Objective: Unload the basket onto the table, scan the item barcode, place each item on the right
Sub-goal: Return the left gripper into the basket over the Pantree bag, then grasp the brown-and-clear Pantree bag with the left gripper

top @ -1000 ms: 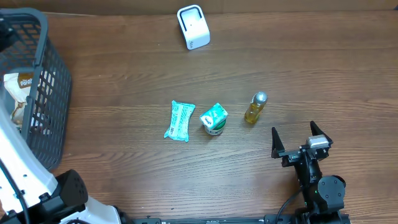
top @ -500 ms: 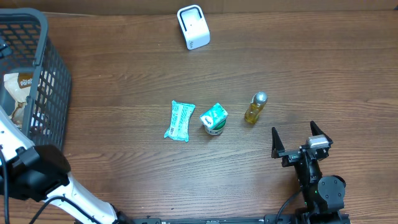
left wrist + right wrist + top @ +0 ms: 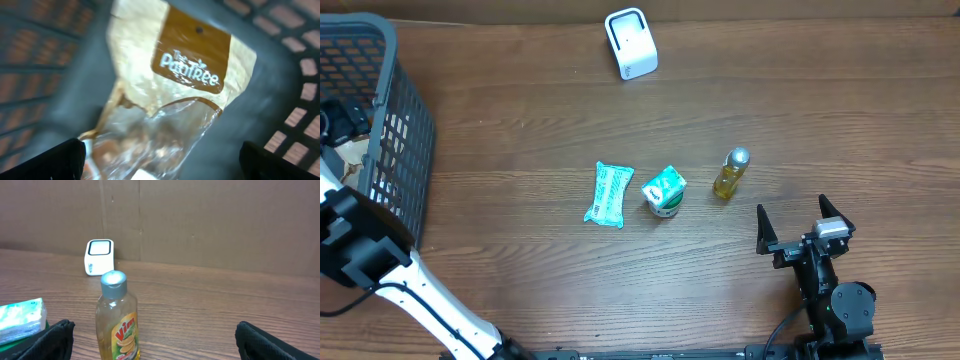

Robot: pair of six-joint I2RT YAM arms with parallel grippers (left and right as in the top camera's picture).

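A beige and brown snack bag [image 3: 175, 75] with a clear lower half lies on the floor of the dark basket [image 3: 280, 100]. My left gripper [image 3: 160, 167] hangs open just above it, one fingertip [image 3: 45, 160] on each side, touching nothing. In the overhead view the left arm [image 3: 355, 245] reaches into the basket [image 3: 405, 130] and hides most of the bag. The white scanner [image 3: 631, 43] stands at the table's far edge. My right gripper [image 3: 804, 225] rests open near the front edge, facing a yellow soap bottle [image 3: 118, 320] a short way ahead.
A green packet [image 3: 609, 194] lies flat mid-table with a green and white carton [image 3: 664, 191] beside it, then the bottle [image 3: 731, 173]. The scanner [image 3: 99, 256] shows behind the bottle against a brown wall. The basket walls stand close around the left gripper.
The left arm has moved down into the basket, lowering its wrist inside and covering the bag in the overhead view. The right arm and the table items have not moved.
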